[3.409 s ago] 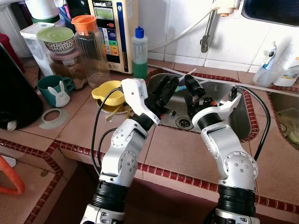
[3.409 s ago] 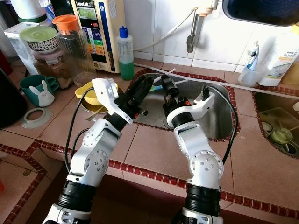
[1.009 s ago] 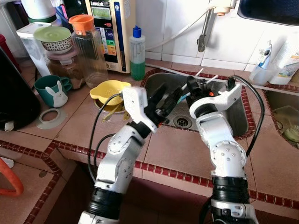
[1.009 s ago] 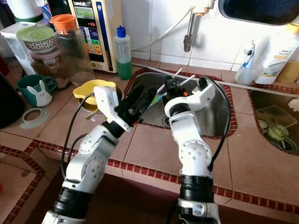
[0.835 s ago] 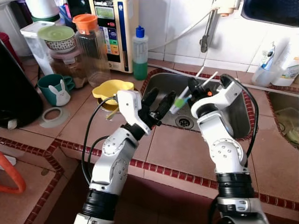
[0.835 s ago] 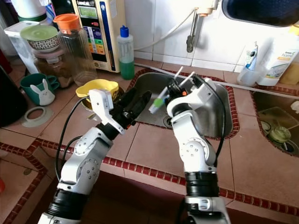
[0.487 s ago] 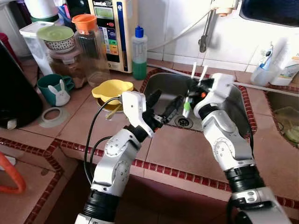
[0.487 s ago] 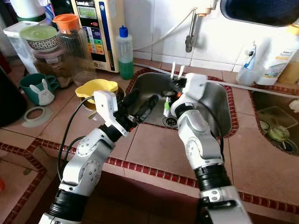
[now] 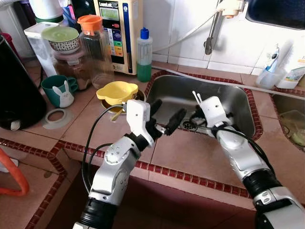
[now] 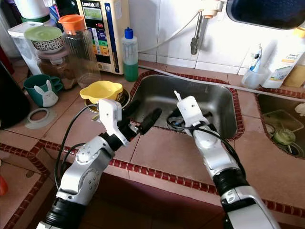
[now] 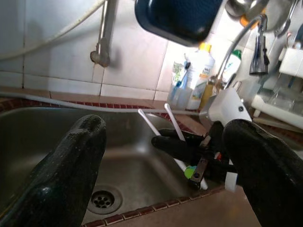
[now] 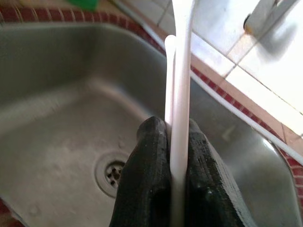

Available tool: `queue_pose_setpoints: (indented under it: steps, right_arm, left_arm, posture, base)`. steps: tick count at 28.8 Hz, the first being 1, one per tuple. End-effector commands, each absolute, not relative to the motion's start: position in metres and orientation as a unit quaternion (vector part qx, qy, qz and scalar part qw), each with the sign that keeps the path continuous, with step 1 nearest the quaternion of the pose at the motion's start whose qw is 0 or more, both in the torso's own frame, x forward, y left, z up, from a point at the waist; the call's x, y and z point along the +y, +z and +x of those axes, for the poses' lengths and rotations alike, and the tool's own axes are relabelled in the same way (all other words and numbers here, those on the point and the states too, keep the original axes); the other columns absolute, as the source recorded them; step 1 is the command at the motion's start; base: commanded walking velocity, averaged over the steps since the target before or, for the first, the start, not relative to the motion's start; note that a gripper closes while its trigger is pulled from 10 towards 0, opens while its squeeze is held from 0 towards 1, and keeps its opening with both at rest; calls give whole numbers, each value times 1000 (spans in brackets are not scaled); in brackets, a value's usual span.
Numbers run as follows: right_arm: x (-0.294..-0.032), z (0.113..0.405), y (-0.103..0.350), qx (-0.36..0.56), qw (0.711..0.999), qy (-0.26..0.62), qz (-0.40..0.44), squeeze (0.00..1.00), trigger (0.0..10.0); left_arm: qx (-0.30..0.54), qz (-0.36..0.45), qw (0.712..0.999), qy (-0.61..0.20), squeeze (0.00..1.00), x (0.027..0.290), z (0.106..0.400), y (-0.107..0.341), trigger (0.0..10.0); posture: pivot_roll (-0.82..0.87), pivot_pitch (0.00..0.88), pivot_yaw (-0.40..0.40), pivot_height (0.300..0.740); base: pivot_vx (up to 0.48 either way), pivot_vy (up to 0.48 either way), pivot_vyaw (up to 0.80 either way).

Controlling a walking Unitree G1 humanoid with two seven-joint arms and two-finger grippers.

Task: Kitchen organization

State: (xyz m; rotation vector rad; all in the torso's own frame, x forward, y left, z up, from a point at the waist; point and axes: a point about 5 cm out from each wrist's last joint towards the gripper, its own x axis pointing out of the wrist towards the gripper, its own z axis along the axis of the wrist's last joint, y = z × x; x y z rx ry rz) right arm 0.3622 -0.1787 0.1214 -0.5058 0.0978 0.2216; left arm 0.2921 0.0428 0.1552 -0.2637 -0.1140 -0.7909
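My right gripper point(image 9: 199, 118) is shut on two thin white-handled utensils point(image 12: 179, 90) and hangs low over the steel sink point(image 9: 238, 102), near its drain point(image 9: 189, 125). The handles point(image 9: 195, 96) stick up above the wrist. One utensil has a green end point(image 11: 189, 171) below the fingers. My left gripper point(image 9: 169, 109) stands open over the sink's front-left rim, a short way left of the right gripper, with nothing between its fingers point(image 11: 75, 165). In the left wrist view, the right gripper point(image 11: 177, 142) and the white handles point(image 11: 156, 125) lie straight ahead.
A yellow bowl point(image 9: 116, 91) sits on the tiled counter left of the sink. Behind it stand a green soap bottle point(image 9: 144, 55) and an orange-lidded jar point(image 9: 95, 47), and to its left a teal bunny mug point(image 9: 59, 90). A tap point(image 9: 209, 36) hangs over the sink. Bottles point(image 9: 274, 71) stand at the back right.
The right arm has swung the white utensils from high above the sink down to near the drain, the handles turning upright. The left gripper has opened in much the same place.
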Motion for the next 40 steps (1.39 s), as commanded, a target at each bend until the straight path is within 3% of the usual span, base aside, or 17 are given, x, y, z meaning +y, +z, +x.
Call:
queue_pose_setpoints:
  steps: [1, 3, 4, 6, 15, 26, 28, 35, 36, 37, 40]
  right_arm:
    - [-182, 365, 124, 47, 959, 107, -257, 0, 10000]
    - [-186, 367, 125, 52, 959, 94, -260, 0, 10000]
    - [-187, 368, 124, 53, 959, 96, -261, 71, 10000]
    - [-194, 369, 122, 63, 956, 75, -275, 1000, 10000]
    - [-201, 364, 102, 121, 953, 72, -268, 1000, 10000]
    - [-196, 362, 95, 128, 955, 83, -254, 1000, 10000]
    - [-193, 366, 103, 118, 973, 71, -183, 1000, 10000]
    - [-185, 366, 127, 57, 994, 52, -77, 1000, 10000]
    - [-185, 364, 130, 46, 995, 47, -75, 1000, 10000]
    - [-183, 360, 134, 30, 996, 41, -69, 1000, 10000]
    - [-180, 352, 137, 20, 997, 44, -56, 1000, 10000]
  left_arm:
    - [-42, -103, 914, -390, 1000, 41, 290, 151, 10000]
    - [-37, -102, 915, -388, 1000, 42, 290, 149, 10000]
    - [-31, -100, 916, -387, 1000, 42, 290, 147, 10000]
    - [-24, -95, 919, -381, 1000, 44, 291, 144, 10000]
    - [-7, -81, 924, -374, 1000, 47, 292, 138, 10000]
    - [-4, -75, 926, -370, 1000, 45, 292, 137, 10000]
    - [-2, -72, 929, -364, 1000, 46, 293, 136, 10000]
    - [-14, -47, 946, -319, 1000, 54, 301, 138, 10000]
    - [-17, -44, 951, -307, 431, 56, 303, 138, 10000]
    - [-21, -41, 956, -289, 0, 59, 306, 140, 10000]
    - [-22, -36, 961, -273, 0, 61, 310, 141, 10000]
  posture:
    - [13, 0, 8, 740]
    - [14, 0, 9, 740]
    - [15, 0, 11, 740]
    - [17, 0, 12, 740]
    - [21, 0, 17, 740]
    - [21, 0, 17, 740]
    - [21, 0, 16, 740]
    - [19, 0, 11, 740]
    - [19, 0, 11, 740]
    - [16, 0, 10, 740]
    - [13, 0, 10, 740]
  base:
    - [0, 0, 0]
    - [0, 0, 0]
    - [0, 0, 0]
    - [0, 0, 0]
    - [0, 0, 0]
    - [0, 0, 0]
    - [0, 0, 0]
    - [0, 0, 0]
    - [0, 0, 0]
    - [0, 0, 0]
    - [0, 0, 0]
